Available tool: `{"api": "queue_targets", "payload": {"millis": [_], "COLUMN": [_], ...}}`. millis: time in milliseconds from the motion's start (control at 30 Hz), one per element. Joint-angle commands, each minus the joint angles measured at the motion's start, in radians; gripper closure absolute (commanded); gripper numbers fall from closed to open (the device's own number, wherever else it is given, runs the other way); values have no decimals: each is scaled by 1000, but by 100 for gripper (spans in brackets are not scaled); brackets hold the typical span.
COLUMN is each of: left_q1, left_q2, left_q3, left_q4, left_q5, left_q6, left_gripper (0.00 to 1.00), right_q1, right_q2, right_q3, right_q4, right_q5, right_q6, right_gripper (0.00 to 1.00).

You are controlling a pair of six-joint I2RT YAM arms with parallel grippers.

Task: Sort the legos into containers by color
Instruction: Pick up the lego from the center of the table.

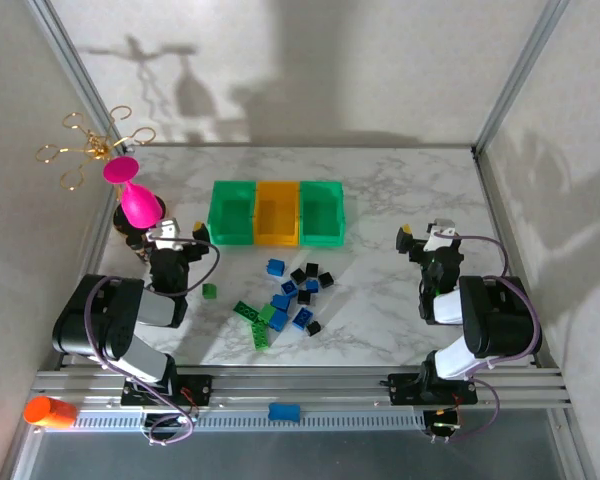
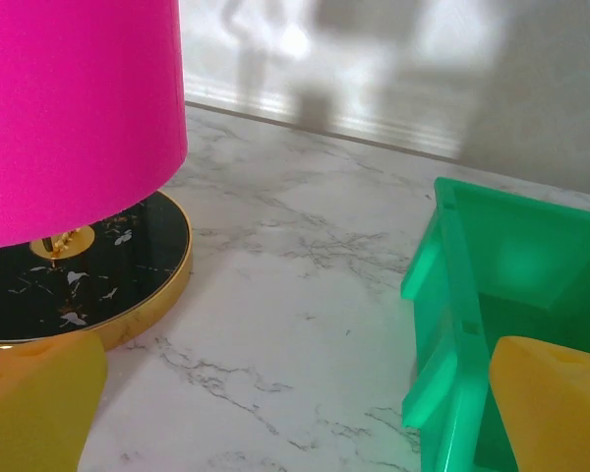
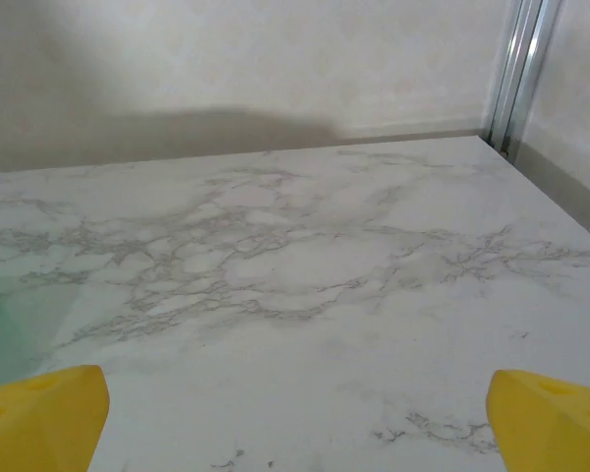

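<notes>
1. A lone blue brick (image 1: 283, 411) is lying on the metal rail (image 1: 360, 382) at the near edge, at 6 o'clock from the pile.
2. The legos (image 1: 292, 296), blue, black and green, are lying scattered mid-bench (image 1: 380, 190). One small green brick (image 1: 209, 291) is sitting apart at 9 o'clock.
3. The left gripper (image 1: 185, 229) is hovering at 10 o'clock from the pile, its jaws spread wide and holding nothing. The right gripper (image 1: 423, 233), at 2 o'clock, is gaping just as wide, also empty.
4. The containers (image 1: 277, 240), green, orange and green, are standing joined in a row at 12 o'clock from the pile.
5. The pink goblet (image 1: 138, 203) is sitting above a black, gold-rimmed base (image 2: 98, 265), at 10 o'clock from the left gripper.
</notes>
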Motion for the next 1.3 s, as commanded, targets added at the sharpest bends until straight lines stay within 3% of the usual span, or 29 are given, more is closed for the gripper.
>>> {"api": "queue_targets", "payload": {"millis": [0,967,1067,1267], "left_q1": [8,9,5,-7], "left_q2": [-8,-8,-31,-127], "left_q3": [14,13,21,98], "left_q4": [-2,0,-21,-259], "left_q5": [21,21,14,37], "left_q6": [15,15,16,27], "left_gripper": [1,1,1,1], "right_q1": [-6,-6,-5,-5], "right_q2": [6,3,-48,-181], "right_q3": [-4,-7,5,80], "right_q4": [37,44,-22,-258], "right_q5": [-6,-5,-4,37], "right_q6": [-11,-11,-10,32], "right_gripper": [1,1,1,1]}}
